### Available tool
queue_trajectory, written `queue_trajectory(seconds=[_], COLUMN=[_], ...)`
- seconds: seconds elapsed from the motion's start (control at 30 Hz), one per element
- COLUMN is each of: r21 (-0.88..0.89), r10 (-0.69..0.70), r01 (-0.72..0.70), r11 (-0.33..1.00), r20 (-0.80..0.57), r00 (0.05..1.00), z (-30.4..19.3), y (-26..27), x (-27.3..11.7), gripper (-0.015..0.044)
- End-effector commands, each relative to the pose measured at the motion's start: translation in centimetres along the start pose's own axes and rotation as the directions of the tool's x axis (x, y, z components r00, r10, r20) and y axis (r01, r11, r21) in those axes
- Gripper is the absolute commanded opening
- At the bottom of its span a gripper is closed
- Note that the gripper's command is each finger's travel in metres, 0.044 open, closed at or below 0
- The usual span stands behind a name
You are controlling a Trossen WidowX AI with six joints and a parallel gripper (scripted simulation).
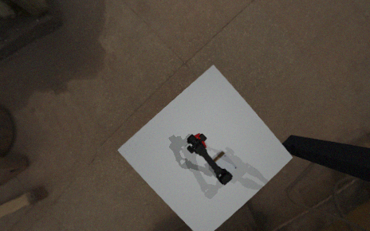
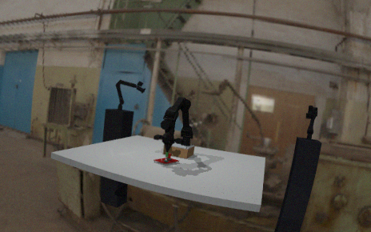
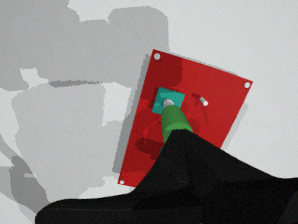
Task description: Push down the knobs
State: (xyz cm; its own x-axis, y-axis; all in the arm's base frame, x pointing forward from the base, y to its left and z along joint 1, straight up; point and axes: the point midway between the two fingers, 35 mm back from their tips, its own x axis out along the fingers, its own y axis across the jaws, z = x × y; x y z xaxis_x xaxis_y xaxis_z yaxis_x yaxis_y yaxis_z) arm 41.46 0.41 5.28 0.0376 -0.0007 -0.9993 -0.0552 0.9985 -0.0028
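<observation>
The setting is a worn industrial hall with blue doors and overhead pipework, in which a white tabletop (image 2: 120, 154) carries the work. The red circuit board (image 3: 220, 106) stands near the middle of that surface, close to the arm's base. In the wrist view a green knob (image 3: 174, 121) rises at a slant over a teal potentiometer (image 3: 161, 98), whose white shaft tip shows just beside the knob's far end; the knob does not appear to be seated against the potentiometer body. The gripper (image 3: 180, 141) is fully closed with nothing held between its fingers, and its dark tip sits directly against the near end of the knob, so it is judged to be serving as a blunt pusher. The step in hand is judged to be the pressing of this knob. A 2nd knob cannot be made out; only a small pale mark shows further along the board. The next move calls for a straight push along the shaft axis, with no sideways load that could break the potentiometer loose.
</observation>
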Motion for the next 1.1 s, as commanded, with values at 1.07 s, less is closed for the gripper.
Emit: queue_trajectory(seconds=[1.07], r21=[-0.007], r10=[0.001], r01=[-0.001], r11=[1.0], r20=[-0.001], r00=[1.0], z=[-0.03], y=[0.04], x=[0.8], gripper=[0.0])
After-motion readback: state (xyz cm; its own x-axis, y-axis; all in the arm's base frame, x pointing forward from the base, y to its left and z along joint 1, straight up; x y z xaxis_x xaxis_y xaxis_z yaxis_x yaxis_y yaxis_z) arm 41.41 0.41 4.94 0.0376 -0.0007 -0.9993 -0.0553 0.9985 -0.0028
